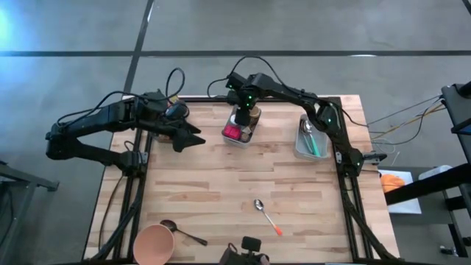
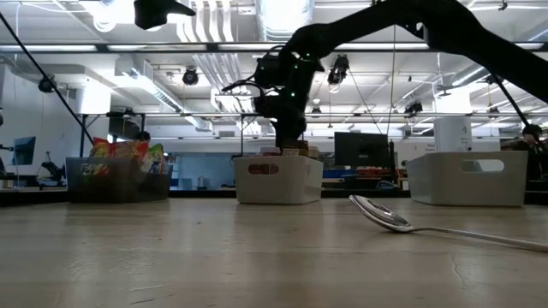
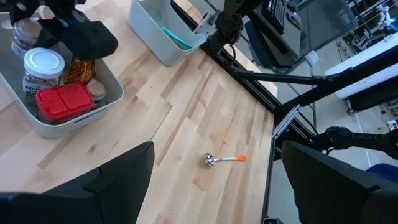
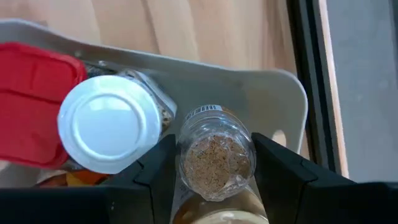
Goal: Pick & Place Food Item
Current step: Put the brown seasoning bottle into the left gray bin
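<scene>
Middle bin [image 1: 239, 137]: one red box [image 3: 64, 99], one white-lidded jar [image 4: 111, 130], one clear jar [image 4: 216, 159] clasped by right gripper [image 4: 214, 163]. Left gripper [image 1: 193, 140] gaped, empty. Spoons on table: two [image 1: 266, 216] [image 1: 181, 232].

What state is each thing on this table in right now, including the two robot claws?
Right gripper: closed around the clear jar, over the middle bin.
Clear jar: gripped, no lid visible.
White-lidded jar: capped, standing in the middle bin.
Red box: closed, in that bin.
Left gripper: open, empty.
Spoon: lying flat on the table.
</scene>
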### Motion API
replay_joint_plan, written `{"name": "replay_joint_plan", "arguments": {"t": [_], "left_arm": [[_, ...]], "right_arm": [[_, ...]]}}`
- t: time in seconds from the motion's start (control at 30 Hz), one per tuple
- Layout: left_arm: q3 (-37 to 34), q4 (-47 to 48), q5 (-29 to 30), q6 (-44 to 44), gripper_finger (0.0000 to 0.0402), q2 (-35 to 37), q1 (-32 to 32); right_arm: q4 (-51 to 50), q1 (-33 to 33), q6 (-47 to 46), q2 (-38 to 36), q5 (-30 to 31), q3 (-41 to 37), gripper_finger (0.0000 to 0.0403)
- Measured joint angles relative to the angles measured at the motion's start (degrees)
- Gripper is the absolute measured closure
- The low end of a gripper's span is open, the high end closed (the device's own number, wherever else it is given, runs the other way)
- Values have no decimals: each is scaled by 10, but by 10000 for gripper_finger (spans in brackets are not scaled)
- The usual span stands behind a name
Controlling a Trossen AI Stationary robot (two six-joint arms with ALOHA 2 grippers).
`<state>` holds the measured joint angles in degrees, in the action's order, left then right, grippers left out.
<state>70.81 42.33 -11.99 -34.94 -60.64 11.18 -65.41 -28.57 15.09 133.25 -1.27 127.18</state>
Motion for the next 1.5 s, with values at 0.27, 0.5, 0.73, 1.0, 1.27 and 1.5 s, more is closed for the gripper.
{"name": "replay_joint_plan", "arguments": {"t": [0.27,0.5,0.73,1.0,1.27,1.5], "left_arm": [[0,0,0,0,48,0,0],[0,11,0,0,48,0,0],[0,14,0,0,48,0,0],[0,15,0,-1,48,0,-3],[0,14,0,-9,48,0,-5],[0,15,0,-11,48,0,-6]], "right_arm": [[7,3,129,0,0,0,235],[8,11,266,0,3,-8,235],[12,25,390,0,30,-20,235],[15,26,445,0,29,-45,235],[42,26,456,0,28,-66,235],[49,26,475,0,28,-77,235]]}}
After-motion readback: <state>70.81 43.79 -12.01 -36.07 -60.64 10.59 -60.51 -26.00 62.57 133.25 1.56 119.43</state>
